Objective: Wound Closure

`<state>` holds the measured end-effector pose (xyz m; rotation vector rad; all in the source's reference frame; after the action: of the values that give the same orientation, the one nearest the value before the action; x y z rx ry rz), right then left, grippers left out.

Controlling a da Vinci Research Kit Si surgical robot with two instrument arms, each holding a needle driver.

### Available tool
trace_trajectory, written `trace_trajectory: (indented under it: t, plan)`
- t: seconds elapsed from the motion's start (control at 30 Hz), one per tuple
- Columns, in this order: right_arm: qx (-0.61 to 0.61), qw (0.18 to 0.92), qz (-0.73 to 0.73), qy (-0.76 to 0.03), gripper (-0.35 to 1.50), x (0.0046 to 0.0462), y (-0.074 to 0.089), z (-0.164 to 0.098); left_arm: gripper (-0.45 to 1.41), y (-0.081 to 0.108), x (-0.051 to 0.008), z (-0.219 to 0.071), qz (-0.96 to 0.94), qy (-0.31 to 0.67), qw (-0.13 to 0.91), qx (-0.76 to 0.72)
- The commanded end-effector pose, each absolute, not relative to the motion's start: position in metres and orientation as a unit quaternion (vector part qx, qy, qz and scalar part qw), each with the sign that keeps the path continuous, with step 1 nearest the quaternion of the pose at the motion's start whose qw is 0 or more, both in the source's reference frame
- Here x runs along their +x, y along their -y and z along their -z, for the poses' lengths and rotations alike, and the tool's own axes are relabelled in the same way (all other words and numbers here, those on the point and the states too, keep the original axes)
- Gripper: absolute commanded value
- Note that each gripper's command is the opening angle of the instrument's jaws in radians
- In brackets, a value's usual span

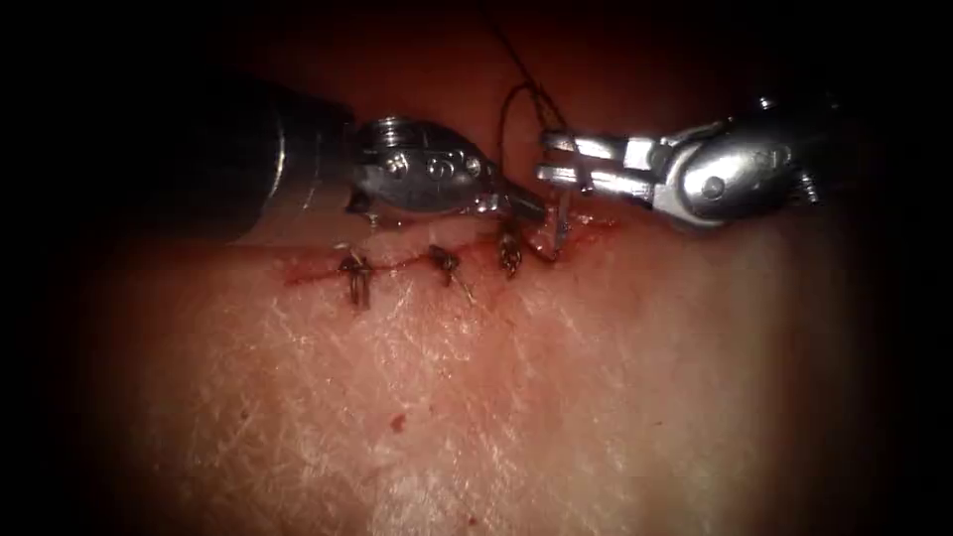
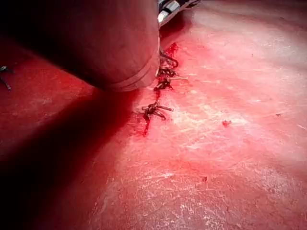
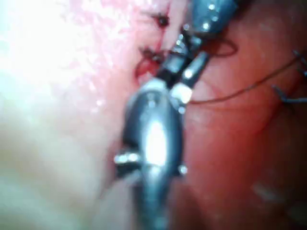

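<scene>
A: Red fluid [image 1: 328,270] lines the cut [image 1: 397,266]. Endoscope view: three knots [image 1: 445,260] sit on it, so I judge the fourth stitch is in hand, at the cut's right end.

B: Tools?

A: Left tool [image 1: 521,203] has its tip right at the cut, beside the third knot. Can't tell its grip or what it holds. Right tool [image 1: 544,159] hangs just above the cut's right end, jaws parted, and I see nothing clamped.

B: Needle?

A: It seems to lie well off the cut. A thin piece at the cut's right end is likely the thread's short tail. Its low end looks sunk in the tissue [image 1: 476,397], but I'm not sure. Thread [image 1: 504,129] loops up from the cut and comes back down near the right tool.

B: Left wrist view?

A: The left shaft [image 2: 110,43] blocks the cut's working end. The knots are clear beside it, and there's a red speck [image 2: 225,123] well off the cut.

B: Right wrist view?

A: Right tool, jaws apart, is over the cut, and the left tool [image 3: 211,12] is just beyond it. Thread [image 3: 240,88] trails away from the cut past the jaws. It may touch them, but that's hard to make out.

B: Next move needs?

A: My call: get a confirmed hold on needle or thread before any pull. Only the thread runs close to the third knot, and the needle's point is hidden.
</scene>
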<state>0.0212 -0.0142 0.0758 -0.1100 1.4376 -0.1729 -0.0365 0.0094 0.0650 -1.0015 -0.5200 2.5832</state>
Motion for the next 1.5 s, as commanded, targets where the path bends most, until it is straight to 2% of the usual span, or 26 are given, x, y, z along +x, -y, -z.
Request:
trace_trajectory:
  t: [0.03,0.73,1.1,1.37,1.5]
  plan:
    - [-0.050,0.746,0.081,-0.659,-0.35,0.0218,0.0146,-0.0765,-0.40,-0.0092,-0.0371,-0.0654,-0.904,0.182,0.161,-0.351]
    - [-0.019,0.741,0.058,-0.669,-0.35,0.0225,0.0136,-0.0764,-0.40,-0.0081,-0.0341,-0.0604,-0.943,0.182,0.127,-0.249]
    - [0.009,0.744,0.053,-0.666,-0.35,0.0222,0.0133,-0.0764,-0.45,-0.0029,-0.0406,-0.0600,-0.934,0.218,0.103,-0.262]
    - [0.024,0.745,0.043,-0.665,-0.35,0.0221,0.0133,-0.0765,-0.40,-0.0038,-0.0421,-0.0597,-0.934,0.193,0.107,-0.282]
    - [0.047,0.745,0.015,-0.665,-0.35,0.0222,0.0125,-0.0768,-0.43,-0.0039,-0.0417,-0.0605,-0.934,0.182,0.110,-0.287]
